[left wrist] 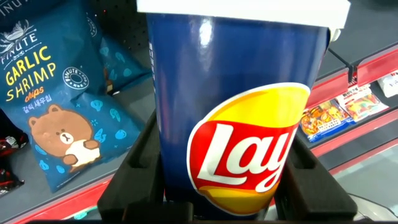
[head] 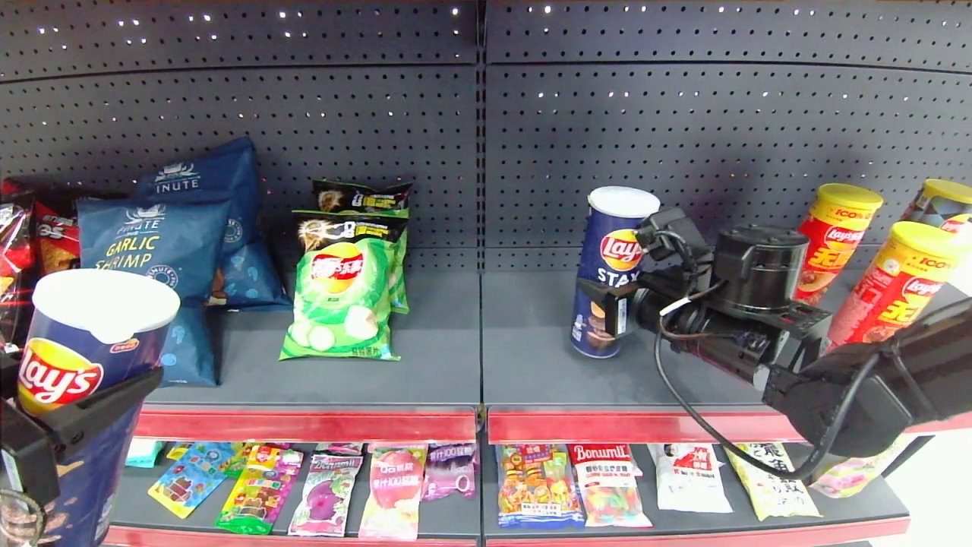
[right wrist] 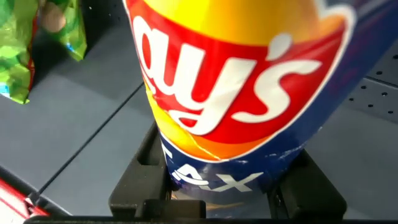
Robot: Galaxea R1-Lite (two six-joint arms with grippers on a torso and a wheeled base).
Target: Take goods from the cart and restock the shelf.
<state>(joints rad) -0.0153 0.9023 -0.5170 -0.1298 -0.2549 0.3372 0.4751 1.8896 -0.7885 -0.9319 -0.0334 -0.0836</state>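
Note:
A blue chip can with a white lid (head: 91, 334) hangs in front of the shelf's left end, tilted slightly, with my left gripper (head: 68, 425) shut on its middle. In the left wrist view the same can (left wrist: 236, 124) sits between the black fingers (left wrist: 134, 180). A second blue chip can (head: 616, 251) stands upright on the grey upper shelf (head: 456, 357), right of the middle. My right gripper (head: 607, 311) is shut on its lower half from the right. Up close in the right wrist view, this can (right wrist: 249, 81) is clamped in the gripper (right wrist: 227, 186).
On the upper shelf stand blue garlic shrimp bags (head: 163, 243), green chip bags (head: 345, 296) and, at the right end, leaning red-yellow cans (head: 835, 235). Red packs (head: 30, 235) sit far left. Candy bags (head: 395, 486) line the lower shelf. Bare shelf lies between the green bags and the standing can.

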